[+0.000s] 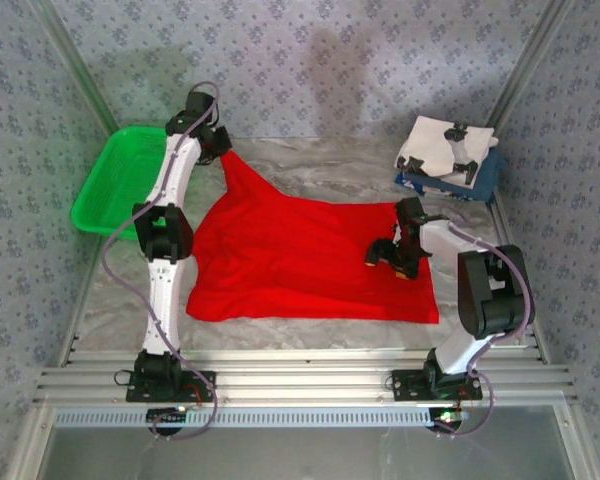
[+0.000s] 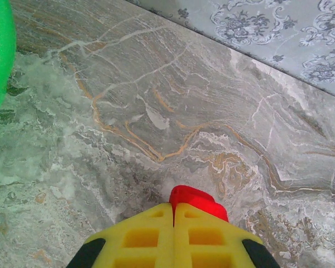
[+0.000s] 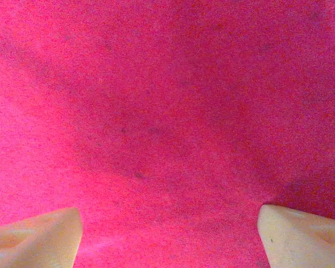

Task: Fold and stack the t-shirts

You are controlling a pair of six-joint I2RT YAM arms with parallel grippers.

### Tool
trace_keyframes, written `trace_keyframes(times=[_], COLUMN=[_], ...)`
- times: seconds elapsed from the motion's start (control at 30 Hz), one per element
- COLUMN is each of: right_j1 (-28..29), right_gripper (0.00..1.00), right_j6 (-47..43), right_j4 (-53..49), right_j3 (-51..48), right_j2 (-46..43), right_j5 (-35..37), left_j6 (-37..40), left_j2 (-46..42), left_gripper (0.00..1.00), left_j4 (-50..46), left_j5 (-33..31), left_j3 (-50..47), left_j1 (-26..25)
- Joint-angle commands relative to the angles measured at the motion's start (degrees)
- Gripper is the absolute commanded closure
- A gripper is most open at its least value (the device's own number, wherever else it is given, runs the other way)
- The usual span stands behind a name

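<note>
A red shirt [image 1: 310,260] lies spread across the middle of a marble table [image 1: 310,165], mostly flat, with its far-left corner raised into a peak. The left gripper [image 1: 220,148] holds that corner. In its wrist view the yellow fingers [image 2: 151,234] are pressed together above bare marble, with a nub of red cloth pinched at their tips. The right gripper [image 1: 378,256] sits low over the shirt's right side, its jaws spread wide with red cloth between them; whether the tips touch the cloth is hard to tell. At the far right, a folded white shirt [image 1: 430,145] rests on a navy shirt [image 1: 488,172], well apart from the red one. A green basket [image 1: 120,180] stands at the far left. The step in hand looks like spreading the red shirt flat. The next move likely calls for the right gripper to move to the far-right corner while the left holds its corner, keeping the fabric smooth.
</note>
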Motion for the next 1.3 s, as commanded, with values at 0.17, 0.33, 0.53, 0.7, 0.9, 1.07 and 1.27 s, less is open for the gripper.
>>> trace_keyframes(times=[0.17,0.33,0.53,0.7,0.9,1.07,1.27], right_j1=[0.4,-3.7,-10.1,-11.0,-10.3,-7.1,-2.3], right_gripper=[0.15,0.15,0.15,0.16,0.2,0.21,0.21], right_j6=[0.8,-0.9,-3.3,-4.9,-6.7,-5.2,0.3], right_j4=[-1.0,-1.0,-3.8,-4.0,-2.8,-1.5,1.0], right_j3=[1.6,4.5,15.4,24.5,30.1,28.4,21.3], right_j2=[2.2,-0.8,1.5,8.6,15.4,16.6,15.2], right_j5=[2.7,4.7,5.9,7.7,7.3,6.1,5.2], left_j6=[2.6,4.4,6.7,7.6,9.9,9.9,10.0], left_j2=[2.3,2.2,0.4,-2.5,-6.5,-9.7,-15.0], left_gripper=[0.98,0.98,0.98,0.99,0.99,1.0,1.0], left_j4=[-0.6,-0.9,-2.0,-3.7,-4.5,-3.9,-0.4], left_j5=[2.7,6.3,8.2,7.7,6.0,4.4,3.4], left_j3=[3.1,3.1,2.1,-1.0,-5.6,-11.6,-19.7], left_j1=[1.9,1.9,0.9,0.4,-1.0,-0.7,-0.1])
